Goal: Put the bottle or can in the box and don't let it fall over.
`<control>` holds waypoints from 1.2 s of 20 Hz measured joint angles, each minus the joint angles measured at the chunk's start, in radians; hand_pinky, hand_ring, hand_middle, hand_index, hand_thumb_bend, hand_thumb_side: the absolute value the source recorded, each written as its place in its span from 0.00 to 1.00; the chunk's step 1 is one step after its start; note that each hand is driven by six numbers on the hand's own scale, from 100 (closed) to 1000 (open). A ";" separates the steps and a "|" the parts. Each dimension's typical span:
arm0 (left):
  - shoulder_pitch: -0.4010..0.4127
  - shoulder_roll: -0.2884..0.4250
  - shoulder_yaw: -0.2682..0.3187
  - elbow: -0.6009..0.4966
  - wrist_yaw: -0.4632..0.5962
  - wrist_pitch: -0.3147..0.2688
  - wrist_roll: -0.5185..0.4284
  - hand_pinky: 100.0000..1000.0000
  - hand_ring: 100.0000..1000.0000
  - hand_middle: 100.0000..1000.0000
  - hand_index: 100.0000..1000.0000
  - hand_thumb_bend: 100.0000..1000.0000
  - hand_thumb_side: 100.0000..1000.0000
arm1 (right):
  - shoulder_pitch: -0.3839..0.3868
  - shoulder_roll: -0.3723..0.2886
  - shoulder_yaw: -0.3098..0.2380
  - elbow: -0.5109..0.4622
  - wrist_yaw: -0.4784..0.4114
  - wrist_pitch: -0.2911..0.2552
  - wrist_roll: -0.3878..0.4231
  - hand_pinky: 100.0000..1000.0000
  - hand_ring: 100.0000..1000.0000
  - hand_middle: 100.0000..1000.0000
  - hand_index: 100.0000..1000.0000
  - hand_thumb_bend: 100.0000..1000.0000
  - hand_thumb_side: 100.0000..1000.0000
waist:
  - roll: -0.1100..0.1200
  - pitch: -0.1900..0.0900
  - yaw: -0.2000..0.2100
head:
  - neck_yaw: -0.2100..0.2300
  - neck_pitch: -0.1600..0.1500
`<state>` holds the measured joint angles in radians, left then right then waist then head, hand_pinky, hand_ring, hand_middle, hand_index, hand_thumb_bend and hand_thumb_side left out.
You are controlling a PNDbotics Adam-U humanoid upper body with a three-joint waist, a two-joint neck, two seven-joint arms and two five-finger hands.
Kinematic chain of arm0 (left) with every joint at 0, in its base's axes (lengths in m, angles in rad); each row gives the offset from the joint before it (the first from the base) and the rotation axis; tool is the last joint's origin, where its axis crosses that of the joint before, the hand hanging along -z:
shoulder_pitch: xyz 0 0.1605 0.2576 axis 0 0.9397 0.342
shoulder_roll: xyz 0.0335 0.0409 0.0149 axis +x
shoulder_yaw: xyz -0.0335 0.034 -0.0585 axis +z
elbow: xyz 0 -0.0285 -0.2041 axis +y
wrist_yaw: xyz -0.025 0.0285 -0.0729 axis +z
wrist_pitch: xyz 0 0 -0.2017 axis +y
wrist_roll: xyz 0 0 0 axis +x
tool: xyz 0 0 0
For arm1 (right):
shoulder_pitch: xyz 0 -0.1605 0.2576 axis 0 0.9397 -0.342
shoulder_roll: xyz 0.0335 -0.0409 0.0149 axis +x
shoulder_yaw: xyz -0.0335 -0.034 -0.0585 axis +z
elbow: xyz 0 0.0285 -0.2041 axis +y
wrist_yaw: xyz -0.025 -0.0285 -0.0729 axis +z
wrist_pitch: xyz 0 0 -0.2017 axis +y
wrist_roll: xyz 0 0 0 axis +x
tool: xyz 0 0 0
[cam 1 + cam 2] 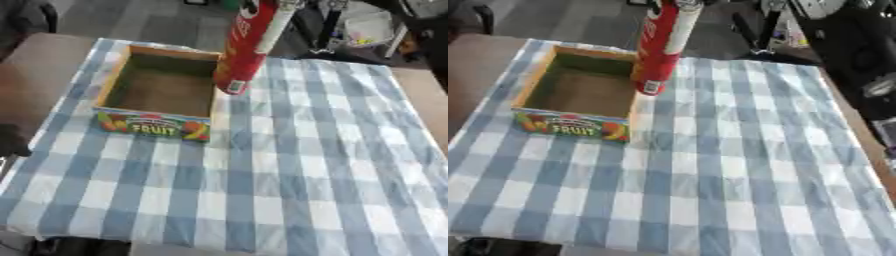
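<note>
- The red can [245, 45] is a tall tube. Its top is at the upper edge of the view, where the right hand [280, 17] meets it.
- Only the silvery fingers of that hand show, at the can's top. I cannot tell whether the hand grasps the can or only rests on it.
- Below the hand, the can's base with its small white label sits just outside the right wall of the box [112, 75], near the far right corner. The can is not inside the box.
- The can leans slightly, with its top further right than its base. I cannot tell whether the base touches the cloth.
- The box is open and shows a brown floor, and its near wall carries a bright "FRUIT" picture. It lies down and to the left of the right hand.
- A blue-and-white checked cloth [306, 165] covers the table under both.
- The left hand [10, 141] is a dark shape at the left edge, well apart from the can and box. I cannot tell whether it is released or clenched.
</note>
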<state>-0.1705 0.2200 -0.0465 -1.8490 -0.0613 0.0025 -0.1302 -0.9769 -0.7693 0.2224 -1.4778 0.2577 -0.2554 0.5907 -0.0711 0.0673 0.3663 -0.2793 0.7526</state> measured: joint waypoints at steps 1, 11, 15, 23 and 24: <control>-0.004 0.000 0.000 0.000 0.000 0.000 -0.001 0.64 0.46 0.46 0.63 0.31 0.58 | -0.002 0.004 0.003 -0.002 0.000 0.001 -0.016 0.25 0.40 0.56 0.73 0.03 0.31 | -0.001 0.000 0.006 | -0.002 -0.001; -0.024 -0.008 -0.006 0.000 0.002 0.001 -0.006 0.64 0.46 0.46 0.63 0.32 0.58 | 0.000 0.079 0.048 0.033 0.063 -0.001 -0.181 0.24 0.39 0.54 0.71 0.05 0.29 | -0.013 0.015 0.046 | -0.031 -0.027; -0.030 -0.009 -0.006 0.000 0.003 0.001 -0.006 0.64 0.46 0.46 0.63 0.32 0.58 | 0.008 0.102 0.067 0.057 0.094 -0.013 -0.206 0.26 0.41 0.57 0.73 0.08 0.28 | -0.017 0.020 0.053 | -0.035 -0.027; -0.033 -0.009 -0.012 0.000 0.004 0.002 -0.007 0.64 0.46 0.46 0.63 0.33 0.58 | 0.021 0.127 0.096 0.075 0.116 -0.053 -0.141 0.35 0.48 0.67 0.80 0.05 0.31 | -0.019 0.021 0.056 | -0.039 -0.032; -0.033 -0.009 -0.012 0.000 0.004 0.002 -0.007 0.64 0.46 0.46 0.63 0.33 0.58 | 0.021 0.131 0.100 0.076 0.122 -0.060 -0.124 0.35 0.48 0.68 0.81 0.05 0.31 | -0.019 0.021 0.058 | -0.039 -0.033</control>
<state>-0.2038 0.2111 -0.0581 -1.8491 -0.0577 0.0041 -0.1368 -0.9560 -0.6382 0.3221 -1.4023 0.3794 -0.3156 0.4665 -0.0896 0.0885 0.4241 -0.3188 0.7192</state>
